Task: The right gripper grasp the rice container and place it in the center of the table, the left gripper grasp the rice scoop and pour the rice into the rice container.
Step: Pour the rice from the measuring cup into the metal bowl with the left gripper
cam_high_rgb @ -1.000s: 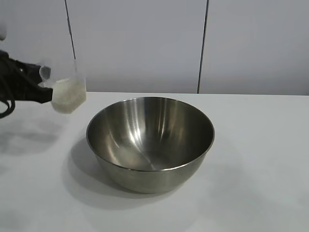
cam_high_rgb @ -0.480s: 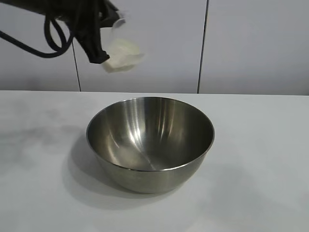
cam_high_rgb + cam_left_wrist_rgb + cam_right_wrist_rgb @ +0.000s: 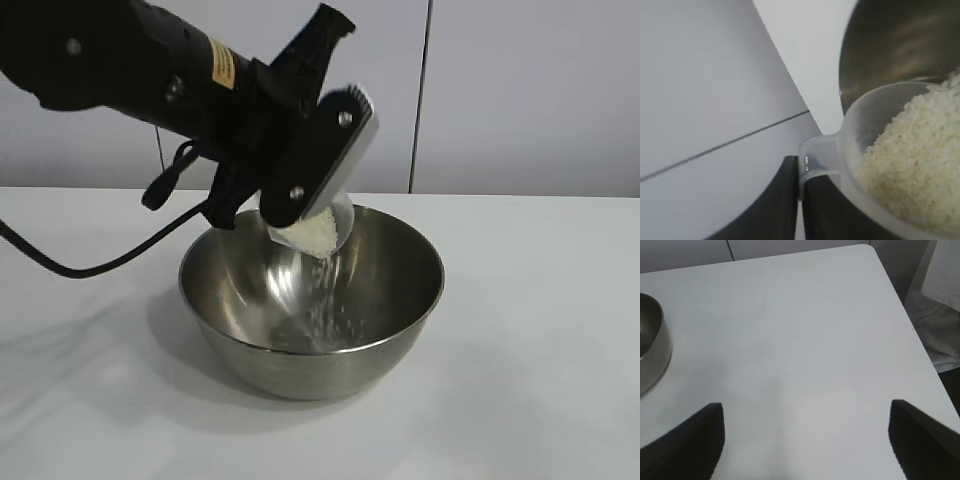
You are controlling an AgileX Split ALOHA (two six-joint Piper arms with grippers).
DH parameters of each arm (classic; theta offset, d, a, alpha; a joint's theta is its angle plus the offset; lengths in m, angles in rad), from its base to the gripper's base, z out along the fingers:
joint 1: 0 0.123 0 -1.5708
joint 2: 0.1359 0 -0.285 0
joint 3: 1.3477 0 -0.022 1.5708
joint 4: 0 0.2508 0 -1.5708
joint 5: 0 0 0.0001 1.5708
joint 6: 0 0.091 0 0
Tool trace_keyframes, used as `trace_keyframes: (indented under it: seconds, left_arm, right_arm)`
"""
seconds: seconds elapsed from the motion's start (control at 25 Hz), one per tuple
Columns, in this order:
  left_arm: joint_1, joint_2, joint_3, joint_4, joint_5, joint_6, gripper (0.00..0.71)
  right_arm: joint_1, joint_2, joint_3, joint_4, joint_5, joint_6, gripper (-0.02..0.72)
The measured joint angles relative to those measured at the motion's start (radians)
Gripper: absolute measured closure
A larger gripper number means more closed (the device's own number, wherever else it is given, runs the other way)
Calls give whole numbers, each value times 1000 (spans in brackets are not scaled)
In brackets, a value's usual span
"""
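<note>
Just rice scoop (image 3: pixel 318 232) over rice container (image 3: pixel 312 300) rim

Bright, even light falls from above, leaving a soft shadow on the tabletop (image 3: pixel 120 340) left of the rice container (image 3: pixel 311 300). Its steel wall carries pale glare streaks. The falling rice (image 3: pixel 325 300) blurs.

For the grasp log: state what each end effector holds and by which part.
Left end effector grips the rice scoop by its handle tab, tipped over the rice container. Right end effector stands open over the table, holding nothing.
</note>
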Motion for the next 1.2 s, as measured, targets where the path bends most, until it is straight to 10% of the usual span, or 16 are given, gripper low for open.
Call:
trace_keyframes:
  seconds: [0.32, 1.2]
  left_arm:
    - [0, 25, -3, 26, -202, 251, 702]
    - [0, 25, -3, 53, -237, 310, 702]
  right_arm:
    - [0, 0, 0, 0, 0, 0, 93]
    - [0, 0, 0, 0, 0, 0, 93]
